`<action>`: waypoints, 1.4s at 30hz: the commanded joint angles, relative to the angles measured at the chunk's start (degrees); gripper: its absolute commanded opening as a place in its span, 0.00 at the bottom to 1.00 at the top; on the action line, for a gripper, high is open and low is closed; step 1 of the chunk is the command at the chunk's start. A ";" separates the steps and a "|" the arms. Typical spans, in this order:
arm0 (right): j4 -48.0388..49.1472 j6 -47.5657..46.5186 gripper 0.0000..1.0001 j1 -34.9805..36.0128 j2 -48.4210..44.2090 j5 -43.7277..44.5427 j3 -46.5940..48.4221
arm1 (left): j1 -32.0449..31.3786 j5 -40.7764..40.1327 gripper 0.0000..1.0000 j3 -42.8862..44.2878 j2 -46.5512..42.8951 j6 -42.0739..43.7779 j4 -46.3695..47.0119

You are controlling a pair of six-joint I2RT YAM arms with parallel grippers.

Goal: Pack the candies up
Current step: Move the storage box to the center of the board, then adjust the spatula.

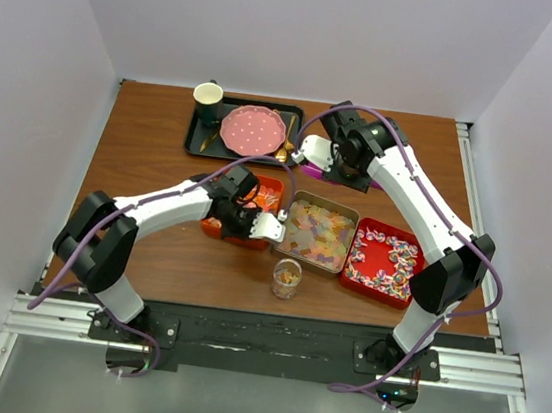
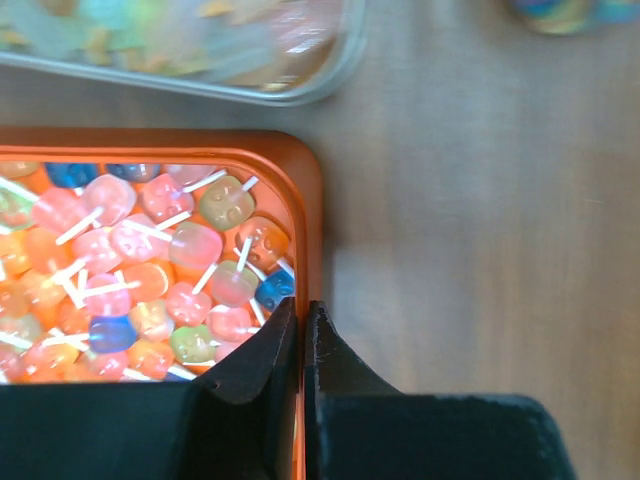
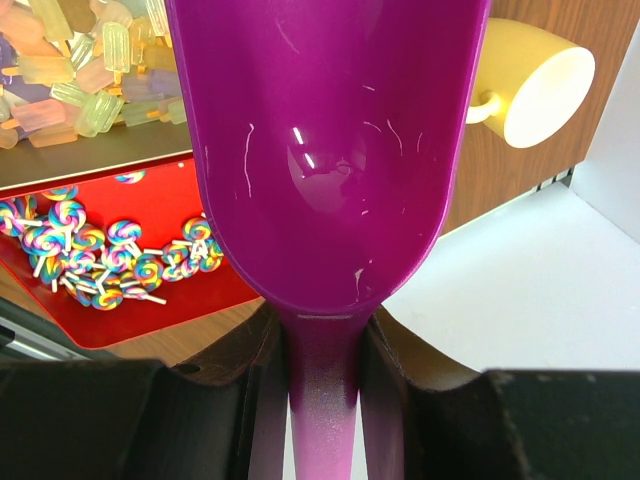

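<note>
On the wooden desk (image 2: pixel 480 250), left tool (image 2: pixel 303 308) pinches the orange plastic tray (image 2: pixel 200 140); a tug could spill candies (image 2: pixel 150 255); right tool (image 3: pixel 322 335) clamps purple plastic scoop (image 3: pixel 320 150).

The grey tray (image 2: pixel 200 85) runs off the top of the left wrist view, and the candies (image 2: pixel 150 40) in it are just a blur. A bright blob (image 2: pixel 570 12) in the top right corner is cut off and too blurry to name. The orange tray (image 2: pixel 312 200) runs off the left edge, with its near end hidden behind the left pincer (image 2: pixel 304 308). In the right wrist view the purple scoop (image 3: pixel 320 150) covers part of the red tray (image 3: pixel 200 300) and a yellow thing (image 3: pixel 540 90).
</note>
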 commanded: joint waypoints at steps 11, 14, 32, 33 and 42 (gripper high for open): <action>-2.14 -1.89 0.00 -0.29 0.12 -3.42 0.95 | 2.60 10.21 0.54 5.77 -16.62 -13.25 -0.82; 0.31 -3.55 0.00 -0.38 0.22 -6.76 1.05 | 12.34 15.13 0.63 5.60 -19.09 -28.86 6.26; 20.63 -7.95 0.00 6.64 2.50 -14.07 -2.73 | 34.78 49.16 1.00 -5.04 -5.22 -95.00 55.49; 20.72 -8.04 0.00 7.69 3.11 -13.98 -2.65 | 34.78 49.16 0.97 -4.52 -4.61 -95.36 55.26; 20.28 -6.37 0.00 11.13 6.63 -13.54 2.44 | 34.69 48.28 0.63 -0.91 2.51 -94.31 54.29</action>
